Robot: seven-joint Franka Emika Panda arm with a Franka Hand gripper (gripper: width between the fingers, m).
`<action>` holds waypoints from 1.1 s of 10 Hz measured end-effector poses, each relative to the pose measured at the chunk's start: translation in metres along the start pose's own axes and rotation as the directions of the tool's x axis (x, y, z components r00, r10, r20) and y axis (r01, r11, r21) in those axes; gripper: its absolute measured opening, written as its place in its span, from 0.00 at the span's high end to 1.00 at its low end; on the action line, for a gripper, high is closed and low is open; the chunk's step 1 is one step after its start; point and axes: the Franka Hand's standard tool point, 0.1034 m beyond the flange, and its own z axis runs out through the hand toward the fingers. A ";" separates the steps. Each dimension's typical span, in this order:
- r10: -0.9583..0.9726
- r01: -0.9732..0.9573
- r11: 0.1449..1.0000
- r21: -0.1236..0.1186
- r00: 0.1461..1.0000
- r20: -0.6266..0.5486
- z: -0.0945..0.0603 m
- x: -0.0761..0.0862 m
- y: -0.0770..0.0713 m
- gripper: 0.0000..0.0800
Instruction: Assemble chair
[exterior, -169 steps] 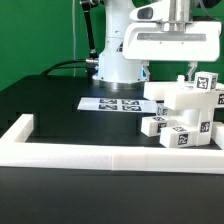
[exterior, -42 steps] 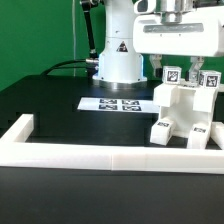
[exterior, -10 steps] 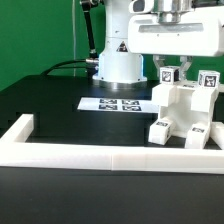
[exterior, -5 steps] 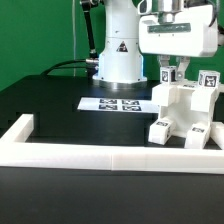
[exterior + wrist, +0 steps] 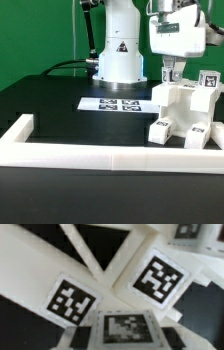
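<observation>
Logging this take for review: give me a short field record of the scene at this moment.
workpiece: chair, white blocky parts with square tags, standing at the exterior view's right
end effector: end effector, low over the chair's top
grip state: closed on a small tagged white block
marker board: marker board, flat on the table, beside the chair toward the exterior view's left
border: white rail along the near edge
wrist view: blurred tags on white parts
</observation>
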 end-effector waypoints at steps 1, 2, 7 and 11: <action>0.066 -0.066 0.998 0.000 0.998 0.001 0.000 0.000 0.000 0.66; 0.114 -0.114 0.994 0.000 0.994 0.002 0.000 0.000 0.000 0.66; 0.343 -0.343 0.939 0.000 0.939 0.015 0.000 0.000 0.000 0.63; 0.172 -0.172 0.985 -0.005 0.985 0.012 0.002 -0.001 0.000 0.21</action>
